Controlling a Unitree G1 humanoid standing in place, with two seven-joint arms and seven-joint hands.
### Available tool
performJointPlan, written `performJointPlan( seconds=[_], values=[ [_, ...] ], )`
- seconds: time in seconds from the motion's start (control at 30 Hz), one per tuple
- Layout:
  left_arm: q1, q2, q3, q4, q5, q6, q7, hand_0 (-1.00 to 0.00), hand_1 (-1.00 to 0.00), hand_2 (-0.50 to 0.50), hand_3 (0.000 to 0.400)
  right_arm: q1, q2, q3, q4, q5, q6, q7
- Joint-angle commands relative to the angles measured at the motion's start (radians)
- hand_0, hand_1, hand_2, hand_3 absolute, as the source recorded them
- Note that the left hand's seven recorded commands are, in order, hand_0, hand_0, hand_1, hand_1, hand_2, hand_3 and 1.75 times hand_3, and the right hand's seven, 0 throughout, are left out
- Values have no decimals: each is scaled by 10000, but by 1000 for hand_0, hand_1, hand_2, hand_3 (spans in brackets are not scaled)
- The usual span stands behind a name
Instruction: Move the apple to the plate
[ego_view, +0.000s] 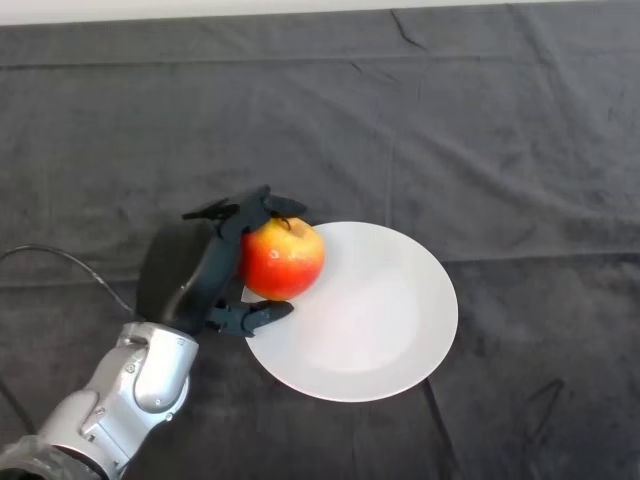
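Observation:
A red and yellow apple (282, 259) is over the left rim of a round white plate (375, 320), which lies on the dark cloth at the middle of the head view. My left hand (205, 275) comes in from the lower left and is shut on the apple. Its fingers curl over the apple's top and its thumb reaches under the near side. I cannot tell whether the apple rests on the plate or hangs just above it.
Dark creased cloth (480, 130) covers the whole table around the plate. A pale strip (200, 8) runs along the far edge of the table at the top.

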Motion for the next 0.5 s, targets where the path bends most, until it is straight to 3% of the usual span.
performJointPlan(
  seconds=[0.03, 0.43, 0.5],
  values=[
    [-658, 22, -363, 365, 290, -316, 203, -1000, -1000, 0, 400, -342, -90, -3, -56, 245, -87, -68],
    [-1317, 9, -1226, 1438, 1096, -798, 572, -1000, -1000, 0, 400, -362, -113, -13, -1, 247, -93, -46],
    [-1437, 12, -1333, 1607, 1203, -851, 616, -910, -1000, 45, 400, -366, -117, -15, 10, 248, -94, -42]
  ],
)
